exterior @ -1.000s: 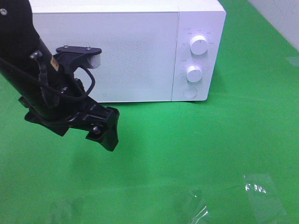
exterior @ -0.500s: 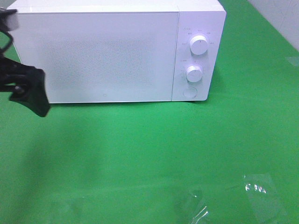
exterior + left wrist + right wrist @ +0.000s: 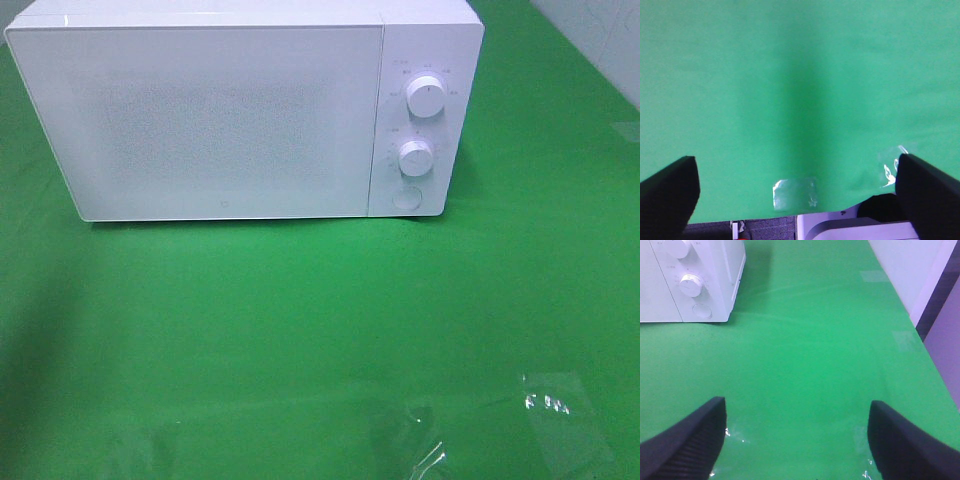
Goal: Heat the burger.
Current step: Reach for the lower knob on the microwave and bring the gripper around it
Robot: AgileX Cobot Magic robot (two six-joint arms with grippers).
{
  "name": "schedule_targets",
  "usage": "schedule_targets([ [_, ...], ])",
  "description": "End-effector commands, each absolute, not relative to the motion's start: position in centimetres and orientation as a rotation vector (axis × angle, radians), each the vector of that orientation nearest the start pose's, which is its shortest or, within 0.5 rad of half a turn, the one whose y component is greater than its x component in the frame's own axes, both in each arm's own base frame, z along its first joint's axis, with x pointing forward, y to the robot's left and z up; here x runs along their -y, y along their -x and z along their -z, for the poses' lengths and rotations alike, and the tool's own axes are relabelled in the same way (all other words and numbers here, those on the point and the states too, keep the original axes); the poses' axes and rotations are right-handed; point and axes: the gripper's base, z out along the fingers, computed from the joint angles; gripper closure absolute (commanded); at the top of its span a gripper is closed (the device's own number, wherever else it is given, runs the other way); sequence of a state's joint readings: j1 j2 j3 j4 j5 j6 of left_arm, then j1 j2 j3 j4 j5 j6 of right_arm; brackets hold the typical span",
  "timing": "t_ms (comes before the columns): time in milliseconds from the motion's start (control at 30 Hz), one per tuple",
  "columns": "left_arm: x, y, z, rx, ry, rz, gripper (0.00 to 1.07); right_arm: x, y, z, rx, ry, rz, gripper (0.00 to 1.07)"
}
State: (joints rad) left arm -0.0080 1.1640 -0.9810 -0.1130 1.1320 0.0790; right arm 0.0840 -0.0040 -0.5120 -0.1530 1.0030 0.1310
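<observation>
The burger is not in view in any frame. A white microwave (image 3: 230,110) stands at the back of the green table with its door shut; it also shows in the right wrist view (image 3: 690,280). Its panel carries an upper knob (image 3: 426,97), a lower knob (image 3: 415,157) and a round button (image 3: 406,198). My left gripper (image 3: 795,195) is open and empty over bare green cloth. My right gripper (image 3: 795,440) is open and empty over the cloth, to the right of the microwave. Neither arm shows in the exterior high view.
Clear tape patches (image 3: 560,410) lie on the green cloth near the front edge, and more tape (image 3: 795,193) shows in the left wrist view. The table's right edge (image 3: 912,320) meets a white wall. The table's edge (image 3: 840,212) shows in the left wrist view.
The left arm has swung left and out of the exterior high view. The microwave has not moved and its door stays shut.
</observation>
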Motion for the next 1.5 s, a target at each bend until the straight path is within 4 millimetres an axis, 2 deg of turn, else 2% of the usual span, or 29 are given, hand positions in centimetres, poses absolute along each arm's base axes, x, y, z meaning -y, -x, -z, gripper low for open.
schedule_targets([
  [33, 0.9, -19.1, -30.5, -2.792, -0.074, 0.137, 0.07, 1.2, 0.8, -28.5, -1.94, -0.062, 0.038, 0.34],
  [67, 1.0, -17.8, -30.3, -2.779, -0.07, 0.143, 0.07, 1.2, 0.8, -28.5, -1.94, -0.062, 0.038, 0.34],
  [100, 1.0, -17.8, -30.3, -2.779, -0.07, 0.143, 0.07, 1.2, 0.8, -28.5, -1.94, -0.062, 0.038, 0.34],
  [167, 1.0, -15.9, -29.9, -2.758, -0.071, 0.143, 0.07, 1.2, 0.8, -28.5, -1.94, -0.062, 0.038, 0.34],
  [200, 1.0, -15.9, -29.9, -2.758, -0.071, 0.143, 0.07, 1.2, 0.8, -28.5, -1.94, -0.062, 0.038, 0.34],
  [233, 1.0, -14.5, -29.7, -2.731, -0.074, 0.138, 0.07, 1.2, 0.8, -28.5, -1.94, -0.062, 0.038, 0.34],
  [267, 1.0, -14.5, -29.7, -2.731, -0.074, 0.138, 0.07, 1.2, 0.8, -28.5, -1.94, -0.062, 0.038, 0.34],
  [333, 0.9, -12.1, -29.6, -2.656, -0.085, 0.125, 0.07, 1.2, 0.8, -28.5, -1.94, -0.062, 0.038, 0.34],
  [433, 0.9, -11.4, -29.6, -2.636, -0.088, 0.121, 0.07, 1.2, 0.8, -28.5, -1.94, -0.062, 0.038, 0.34],
  [467, 0.9, -10.1, -29.6, -2.59, -0.091, 0.111, 0.07, 1.2, 0.8, -28.5, -1.94, -0.062, 0.038, 0.34],
  [500, 0.9, -10.1, -29.6, -2.59, -0.091, 0.111, 0.07, 1.2, 0.8, -28.5, -1.94, -0.062, 0.038, 0.34],
  [567, 0.9, -7.6, -29.2, -2.511, -0.095, 0.101, 0.07, 1.2, 0.8, -28.5, -1.94, -0.062, 0.038, 0.34],
  [600, 0.9, -7.6, -29.2, -2.511, -0.095, 0.101, 0.07, 1.2, 0.8, -28.5, -1.94, -0.062, 0.038, 0.34],
  [633, 0.8, -6.6, -28.9, -2.475, -0.096, 0.096, 0.07, 1.2, 0.8, -28.5, -1.94, -0.062, 0.038, 0.34],
  [733, 0.8, -6.1, -28.7, -2.453, -0.096, 0.093, 0.07, 1.2, 0.8, -28.5, -1.94, -0.062, 0.038, 0.34],
  [800, 0.8, -4.4, -28.2, -2.347, -0.096, 0.078, 0.07, 1.2, 0.8, -28.5, -1.94, -0.062, 0.038, 0.34],
  [867, 0.8, -3.7, -28.0, -2.283, -0.091, 0.074, 0.07, 1.2, 0.8, -28.5, -1.94, -0.062, 0.038, 0.34],
  [1033, 0.7, -2.5, -28.1, -2.196, -0.09, 0.062, 0.07, 1.2, 0.8, -28.5, -1.941, -0.062, 0.038, 0.34],
  [1100, 0.7, -1.0, -28.2, -2.102, -0.09, 0.051, 0.07, 1.2, 0.8, -28.5, -1.941, -0.062, 0.038, 0.34],
  [1233, 0.7, 0.3, -28.3, -2.018, -0.09, 0.044, 0.07, 1.2, 0.8, -28.5, -1.941, -0.062, 0.038, 0.34],
  [1333, 0.7, 1.1, -28.2, -1.969, -0.091, 0.04, 0.07, 1.2, 0.8, -28.5, -1.941, -0.062, 0.038, 0.34],
  [1500, 0.7, 0.9, -28.2, -1.978, -0.091, 0.039, 0.07, 1.2, 0.8, -28.5, -1.942, -0.062, 0.038, 0.34],
])
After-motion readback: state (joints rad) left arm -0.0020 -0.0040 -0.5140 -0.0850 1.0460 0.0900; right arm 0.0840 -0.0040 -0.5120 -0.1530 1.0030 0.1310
